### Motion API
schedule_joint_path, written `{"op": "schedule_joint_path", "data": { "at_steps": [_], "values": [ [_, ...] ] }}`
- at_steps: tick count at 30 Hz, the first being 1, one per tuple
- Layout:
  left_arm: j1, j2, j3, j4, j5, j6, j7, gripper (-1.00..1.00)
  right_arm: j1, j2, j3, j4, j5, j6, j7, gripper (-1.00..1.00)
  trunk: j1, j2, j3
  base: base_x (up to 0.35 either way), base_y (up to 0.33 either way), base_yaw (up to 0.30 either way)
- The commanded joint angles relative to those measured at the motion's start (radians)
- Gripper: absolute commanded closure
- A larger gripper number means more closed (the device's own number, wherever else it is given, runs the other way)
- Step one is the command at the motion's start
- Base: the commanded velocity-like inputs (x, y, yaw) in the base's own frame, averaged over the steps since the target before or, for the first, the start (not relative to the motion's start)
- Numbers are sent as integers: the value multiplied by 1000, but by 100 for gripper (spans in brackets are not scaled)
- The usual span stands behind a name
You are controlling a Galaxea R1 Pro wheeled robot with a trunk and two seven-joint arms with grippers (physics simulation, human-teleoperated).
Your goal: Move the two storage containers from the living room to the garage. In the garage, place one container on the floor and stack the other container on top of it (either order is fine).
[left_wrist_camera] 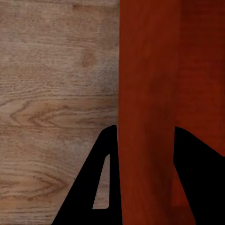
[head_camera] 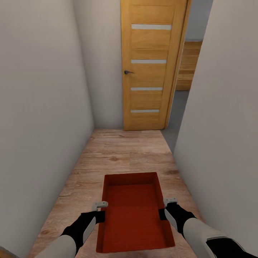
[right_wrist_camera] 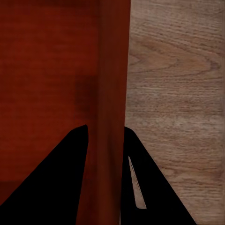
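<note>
Container: one red-orange storage container (head_camera: 134,215) hangs between the two grippers, above the light wood-plank floor (head_camera: 118,154) of a narrow corridor; nothing suggests it rests on the planks, though I cannot tell its height.
Left gripper: the left gripper (head_camera: 101,215) is clamped on the container's left long wall; in the left wrist view its two dark fingers (left_wrist_camera: 93,187) sit one on each side of that red wall (left_wrist_camera: 147,93).
Right gripper: the right gripper (head_camera: 163,213) is clamped on the opposite long wall, fingers (right_wrist_camera: 56,183) straddling the wall (right_wrist_camera: 112,70) the same way.
Long axis: runs straight ahead, away from the robot, with each gripper about mid-length and neither arm nearer.
Way ahead: an open wooden door (head_camera: 152,64) stands dead ahead of the container's far end; to the right of it, past the right-hand wall (head_camera: 225,107), an opening shows grey floor (head_camera: 177,114) and wooden panelling.
Judgement: carrying step, in the corridor; the coming move likely needs a turn right, and the long container could clip a wall.
</note>
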Motion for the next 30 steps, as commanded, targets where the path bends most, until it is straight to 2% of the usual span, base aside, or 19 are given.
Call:
{"op": "schedule_joint_path", "data": {
  "at_steps": [1, 16, 30],
  "values": [
    [0, 0, 6, -2, -11, 7, 5, 100, -1, 0, 4, -2, 1, 7, -1, 100, 0, 0, -1, 348, 0, 0],
    [0, 0, 6, -2, -11, 7, 5, 100, -1, 0, 4, -2, 1, 7, -1, 100, 0, 0, -1, 348, 10, 0],
    [0, 0, 6, -2, -11, 7, 5, 100, -1, 0, 4, -2, 1, 7, -1, 100, 0, 0, -1, 348, 111, 0]
  ]
}}
